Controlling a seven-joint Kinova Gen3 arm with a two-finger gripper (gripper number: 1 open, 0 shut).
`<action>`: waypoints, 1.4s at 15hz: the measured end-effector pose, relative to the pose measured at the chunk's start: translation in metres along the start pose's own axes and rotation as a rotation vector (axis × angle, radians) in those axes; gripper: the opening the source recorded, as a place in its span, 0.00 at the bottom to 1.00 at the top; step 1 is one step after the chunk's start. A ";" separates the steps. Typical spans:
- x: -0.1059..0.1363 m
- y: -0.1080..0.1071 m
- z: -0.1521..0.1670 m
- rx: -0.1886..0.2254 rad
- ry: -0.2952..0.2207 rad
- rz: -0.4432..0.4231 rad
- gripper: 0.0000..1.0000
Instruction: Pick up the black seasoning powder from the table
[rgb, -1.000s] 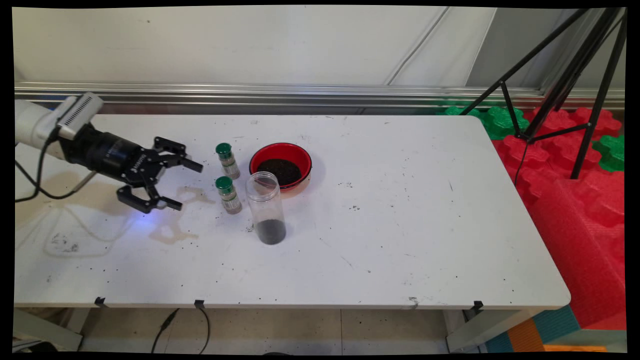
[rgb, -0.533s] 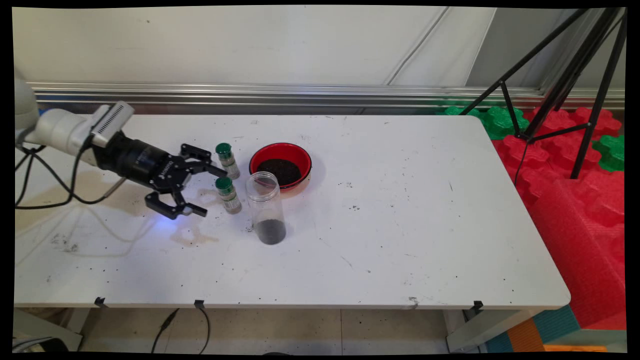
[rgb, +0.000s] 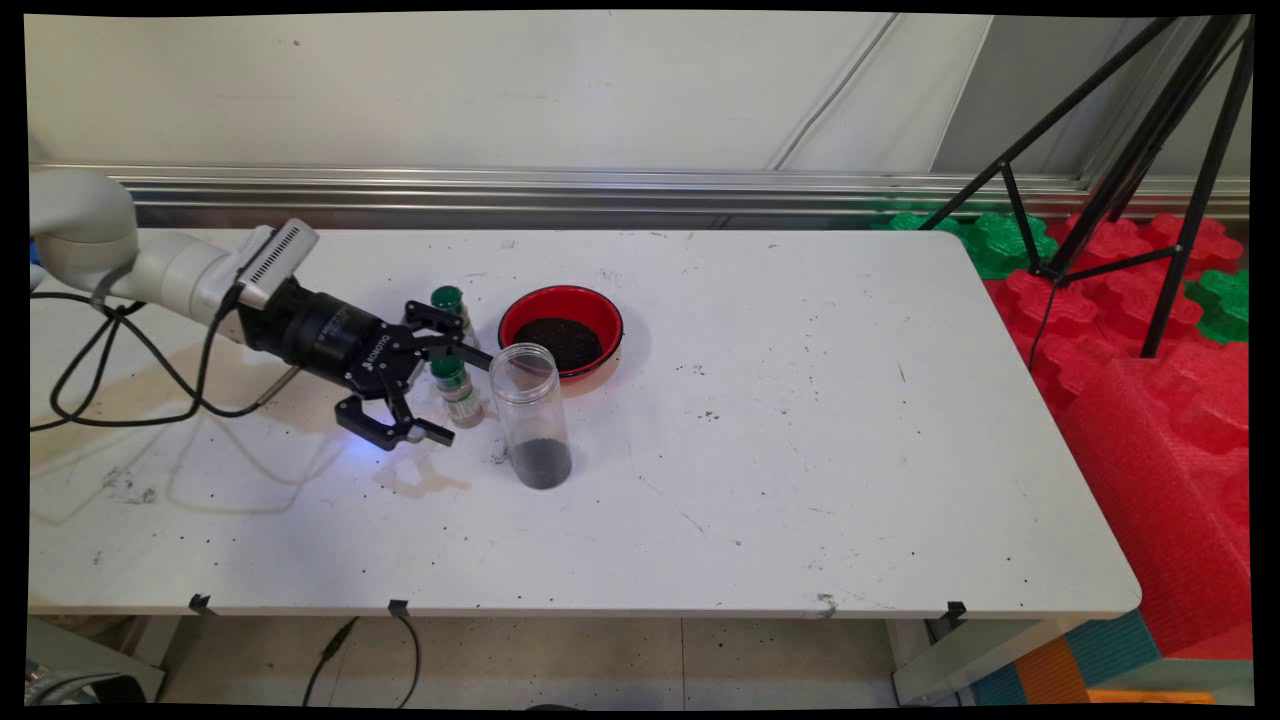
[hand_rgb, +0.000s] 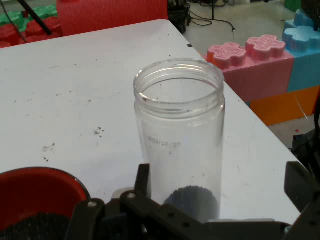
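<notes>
Claw (rgb: 455, 397) spread wide around the nearer spice bottle (rgb: 457, 390)

You have the upright bottle between its fingers (untouched, apparently); the clear jar (rgb: 532, 415) stands just right.

Red and green foam blocks (rgb: 1150, 330) piled right of the desk (rgb: 800, 480) (black tripod (rgb: 1130, 160) standing there too).

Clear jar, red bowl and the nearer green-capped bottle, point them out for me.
clear jar (rgb: 530, 410): main view, its see-through wall.
red bowl (rgb: 610, 318): main view, right rim.
nearer green-capped bottle (rgb: 462, 405): main view, labelled body.
</notes>
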 end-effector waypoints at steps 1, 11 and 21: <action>-0.001 -0.001 0.003 -0.002 0.002 0.001 1.00; -0.005 -0.009 0.028 -0.018 0.014 0.002 1.00; -0.007 -0.017 0.049 -0.020 0.024 -0.003 1.00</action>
